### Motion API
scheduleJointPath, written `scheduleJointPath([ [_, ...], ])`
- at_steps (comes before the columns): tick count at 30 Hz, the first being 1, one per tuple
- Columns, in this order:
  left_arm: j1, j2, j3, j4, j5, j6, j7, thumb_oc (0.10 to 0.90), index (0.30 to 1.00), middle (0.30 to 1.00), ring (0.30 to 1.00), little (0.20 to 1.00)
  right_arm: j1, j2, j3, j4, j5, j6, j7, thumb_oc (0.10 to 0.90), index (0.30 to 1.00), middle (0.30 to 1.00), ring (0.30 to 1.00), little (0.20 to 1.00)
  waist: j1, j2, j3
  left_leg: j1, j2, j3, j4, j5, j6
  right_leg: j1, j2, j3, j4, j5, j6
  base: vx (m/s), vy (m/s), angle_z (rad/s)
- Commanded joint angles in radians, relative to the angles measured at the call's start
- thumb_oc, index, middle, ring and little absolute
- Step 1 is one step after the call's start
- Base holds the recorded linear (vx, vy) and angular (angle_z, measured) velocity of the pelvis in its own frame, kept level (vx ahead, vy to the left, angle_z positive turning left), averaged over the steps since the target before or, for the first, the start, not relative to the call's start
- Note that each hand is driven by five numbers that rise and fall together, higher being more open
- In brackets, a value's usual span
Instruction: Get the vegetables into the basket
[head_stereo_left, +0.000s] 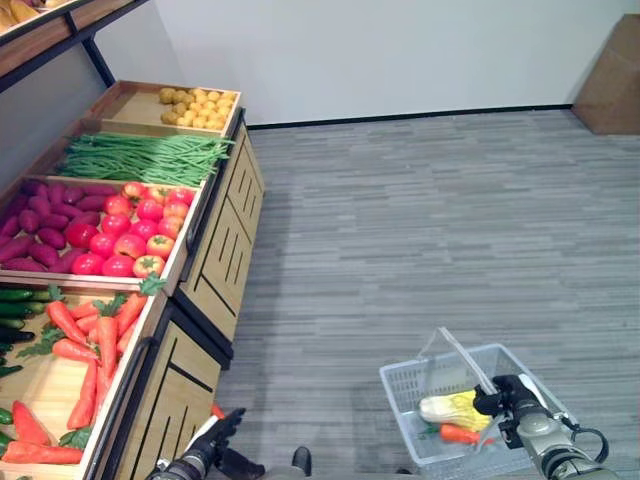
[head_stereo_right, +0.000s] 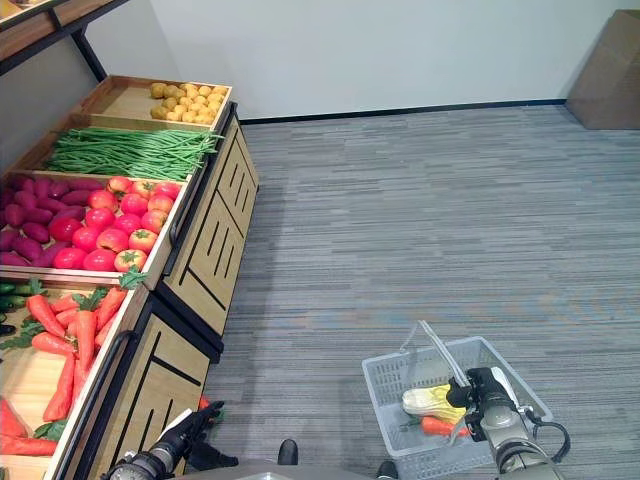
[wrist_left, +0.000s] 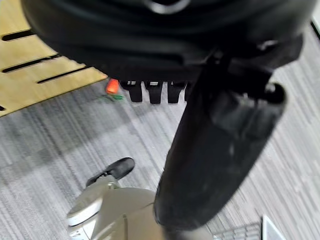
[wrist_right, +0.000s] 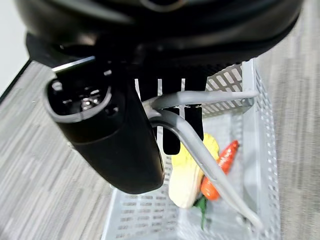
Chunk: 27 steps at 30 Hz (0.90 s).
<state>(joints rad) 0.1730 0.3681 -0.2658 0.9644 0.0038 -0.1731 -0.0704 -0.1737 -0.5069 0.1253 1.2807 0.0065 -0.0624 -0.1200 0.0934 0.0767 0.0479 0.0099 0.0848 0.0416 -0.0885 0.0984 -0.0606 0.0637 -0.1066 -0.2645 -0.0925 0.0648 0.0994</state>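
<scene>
Left hand (head_stereo_left: 212, 443) low at 7 o'clock, beside the wooden display stand (head_stereo_left: 210, 260); fingers straight and relaxed, holding nothing. Just past its fingertips a carrot (wrist_left: 112, 86) lies on the grey floor (head_stereo_left: 420, 220), at the foot of the stand.

Right hand (head_stereo_left: 510, 398) at 5 o'clock, fingers curled round the grey handle (wrist_right: 200, 160) of the white plastic basket (head_stereo_left: 400, 385). Basket hangs from that grip above the floor. Inside it: a pale yellow cabbage-like vegetable (head_stereo_left: 450, 408) and an orange carrot (head_stereo_left: 460, 434), touching each other.

At 9 o'clock, bin of carrots (head_stereo_left: 95, 335) with dark green cucumbers (head_stereo_left: 15, 310) on its outer side. Beyond, toward 10 o'clock, tomatoes (head_stereo_left: 130, 230) beside purple sweet potatoes (head_stereo_left: 35, 225). Farther still, green beans (head_stereo_left: 145, 157), then yellow potatoes (head_stereo_left: 198, 108) at 11 o'clock.
</scene>
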Motion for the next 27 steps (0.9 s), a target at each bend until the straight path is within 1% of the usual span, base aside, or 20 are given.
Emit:
scheduleJointPath([
  [1,-0.048,0.028,0.005,0.057,0.084,-0.013,0.049,0.9,1.0,1.0,1.0,1.0,-0.101,-0.095,-0.039,-0.008,0.035,-0.061,-0.065,0.4,0.3,0.3,0.3,0.3,0.013,-0.07,-0.007,-0.012,0.033,0.012,0.001,-0.006,-0.037,0.005,-0.076,-0.014,0.005,-0.001,0.064,0.0,0.0,0.0],
  [3,-0.048,0.015,0.013,0.096,0.104,-0.008,0.064,0.9,1.0,1.0,1.0,1.0,-0.107,-0.111,-0.057,0.019,0.043,-0.058,-0.074,0.4,0.3,0.3,0.3,0.3,0.014,-0.068,-0.005,-0.012,0.033,0.014,0.001,-0.006,-0.038,0.003,-0.075,-0.013,0.005,-0.003,0.063,0.0,-0.009,-0.05],
  [4,-0.047,0.004,0.026,0.13,0.117,-0.004,0.08,0.9,1.0,1.0,1.0,1.0,-0.106,-0.128,-0.083,0.035,0.063,-0.06,-0.082,0.531,0.484,0.484,0.484,0.484,0.015,-0.065,-0.001,-0.014,0.034,0.014,0.001,-0.005,-0.039,0.0,-0.074,-0.013,0.005,-0.002,0.063,0.0,0.0,0.0],
  [5,-0.047,0.004,0.026,0.13,0.117,-0.004,0.08,0.9,1.0,1.0,1.0,1.0,-0.106,-0.128,-0.083,0.035,0.063,-0.06,-0.082,0.9,1.0,1.0,1.0,1.0,0.015,-0.065,-0.001,-0.014,0.034,0.014,0.001,-0.005,-0.039,0.0,-0.074,-0.012,0.005,-0.002,0.063,0.0,0.0,0.0],
  [12,-0.045,-0.019,0.054,0.187,0.125,0.008,0.105,0.9,1.0,1.0,1.0,1.0,-0.08,-0.153,-0.157,0.069,0.137,-0.064,-0.084,0.9,1.0,1.0,1.0,1.0,0.01,-0.063,0.007,-0.015,0.038,0.017,0.001,-0.003,-0.04,-0.004,-0.072,-0.008,0.005,-0.002,0.062,0.0,0.0,0.0],
  [14,-0.044,-0.022,0.056,0.181,0.124,0.009,0.107,0.9,1.0,1.0,1.0,1.0,-0.059,-0.148,-0.175,0.098,0.154,-0.062,-0.079,0.9,1.0,1.0,1.0,1.0,0.007,-0.063,0.007,-0.014,0.038,0.017,0.001,-0.003,-0.04,-0.002,-0.07,-0.009,0.005,-0.003,0.062,0.0,0.0,0.0],
  [20,-0.05,-0.027,0.071,0.193,0.125,0.014,0.119,0.9,1.0,1.0,1.0,1.0,-0.019,-0.131,-0.206,0.108,0.175,-0.062,-0.081,0.9,1.0,1.0,1.0,1.0,0.004,-0.065,0.003,-0.012,0.035,0.014,0.001,-0.005,-0.039,0.002,-0.071,-0.014,0.005,-0.005,0.061,0.0,0.0,0.0],
  [23,-0.054,-0.035,0.089,0.208,0.119,0.016,0.129,0.9,1.0,1.0,1.0,1.0,0.024,-0.105,-0.221,0.12,0.187,-0.06,-0.068,0.9,1.0,1.0,1.0,1.0,-0.005,-0.069,0.004,-0.011,0.033,0.013,0.001,-0.008,-0.038,0.001,-0.075,-0.017,0.005,-0.003,0.063,0.0,0.005,0.03],
  [27,-0.049,-0.042,0.117,0.225,0.116,0.016,0.142,0.9,1.0,1.0,1.0,1.0,0.087,-0.048,-0.225,0.112,0.189,-0.065,-0.054,0.9,1.0,1.0,1.0,1.0,-0.011,-0.075,0.001,-0.009,0.031,0.012,0.001,-0.012,-0.036,0.004,-0.078,-0.017,0.005,-0.003,0.064,0.0,0.0,0.0],
])
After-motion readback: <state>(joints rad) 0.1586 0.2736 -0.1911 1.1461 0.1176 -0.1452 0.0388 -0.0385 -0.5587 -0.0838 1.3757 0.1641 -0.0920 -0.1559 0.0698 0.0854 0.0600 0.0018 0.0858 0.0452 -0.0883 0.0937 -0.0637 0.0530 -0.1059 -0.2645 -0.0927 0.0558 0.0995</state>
